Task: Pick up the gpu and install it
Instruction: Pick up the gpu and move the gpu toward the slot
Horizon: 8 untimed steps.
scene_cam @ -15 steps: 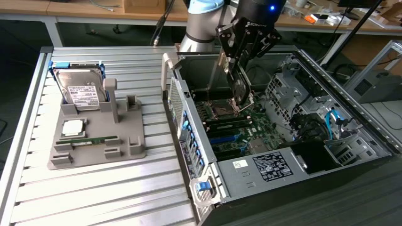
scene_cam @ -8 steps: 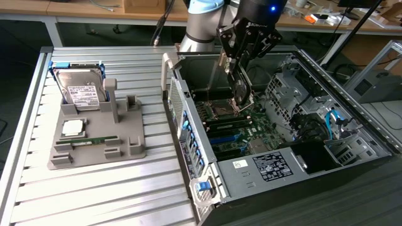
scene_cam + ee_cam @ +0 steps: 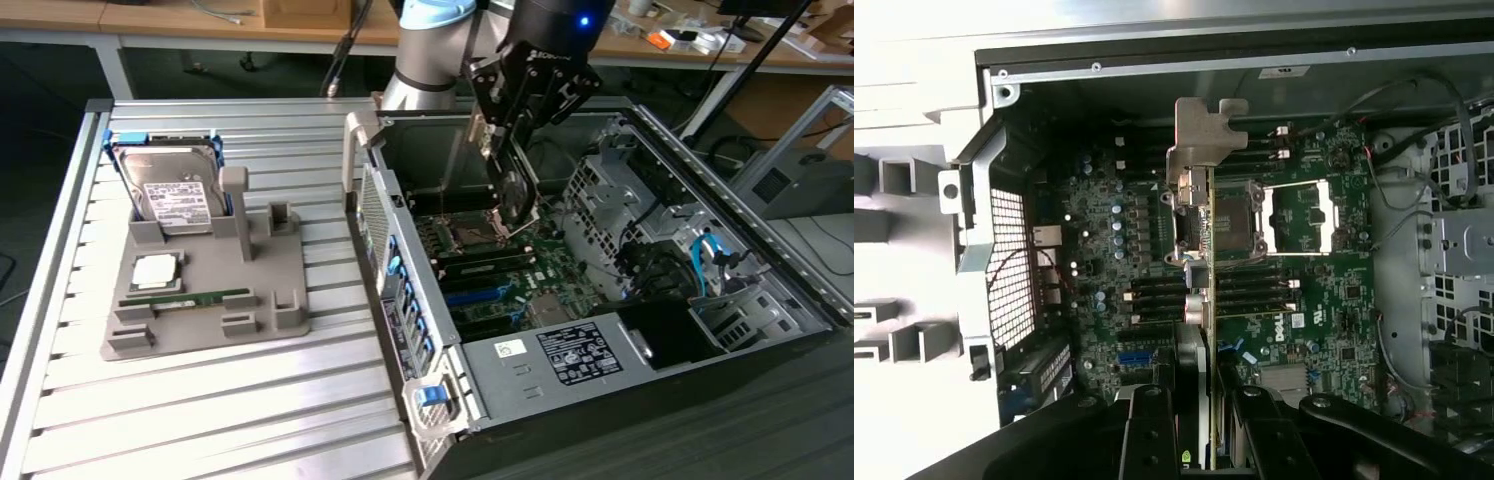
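Graphics card (image 3: 515,188) in the grip over the open computer case (image 3: 747,225) — install under way

We see the gripper (image 3: 518,125) clamped narrowly on the card, upper middle of the exterior view, above the motherboard (image 3: 514,295) and not yet seated. It hangs edge-on, and its long axis seems to run roughly level, out sideways from the fingers, with the bracket (image 3: 1200,150) farthest away — seating, we judge, needs its edge lined up over a slot.

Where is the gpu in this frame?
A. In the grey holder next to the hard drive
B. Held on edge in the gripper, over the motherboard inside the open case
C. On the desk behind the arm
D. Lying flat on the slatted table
B: the gripper is closed on the gpu, which hangs on edge over the motherboard inside the open case.
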Motion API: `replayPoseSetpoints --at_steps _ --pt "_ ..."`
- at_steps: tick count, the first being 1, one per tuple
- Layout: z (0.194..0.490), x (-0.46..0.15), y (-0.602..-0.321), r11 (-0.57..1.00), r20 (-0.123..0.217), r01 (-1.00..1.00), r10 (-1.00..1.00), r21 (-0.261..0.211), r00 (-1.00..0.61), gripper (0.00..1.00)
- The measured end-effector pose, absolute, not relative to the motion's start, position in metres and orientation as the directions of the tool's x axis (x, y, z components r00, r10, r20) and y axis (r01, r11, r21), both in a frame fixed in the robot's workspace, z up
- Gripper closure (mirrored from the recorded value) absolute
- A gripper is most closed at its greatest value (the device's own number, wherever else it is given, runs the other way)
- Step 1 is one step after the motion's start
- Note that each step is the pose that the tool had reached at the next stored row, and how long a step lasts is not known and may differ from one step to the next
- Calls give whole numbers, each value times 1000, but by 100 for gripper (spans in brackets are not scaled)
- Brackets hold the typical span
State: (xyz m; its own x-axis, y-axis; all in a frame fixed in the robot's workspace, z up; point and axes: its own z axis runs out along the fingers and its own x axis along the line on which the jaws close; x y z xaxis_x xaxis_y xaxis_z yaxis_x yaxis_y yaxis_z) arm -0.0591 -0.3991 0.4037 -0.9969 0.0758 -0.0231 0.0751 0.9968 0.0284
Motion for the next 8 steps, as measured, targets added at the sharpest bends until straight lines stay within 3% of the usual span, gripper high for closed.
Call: replayPoseSetpoints --at_steps 8 --pt "402 -55 -399 997 -23 75 76 26 -997 73"
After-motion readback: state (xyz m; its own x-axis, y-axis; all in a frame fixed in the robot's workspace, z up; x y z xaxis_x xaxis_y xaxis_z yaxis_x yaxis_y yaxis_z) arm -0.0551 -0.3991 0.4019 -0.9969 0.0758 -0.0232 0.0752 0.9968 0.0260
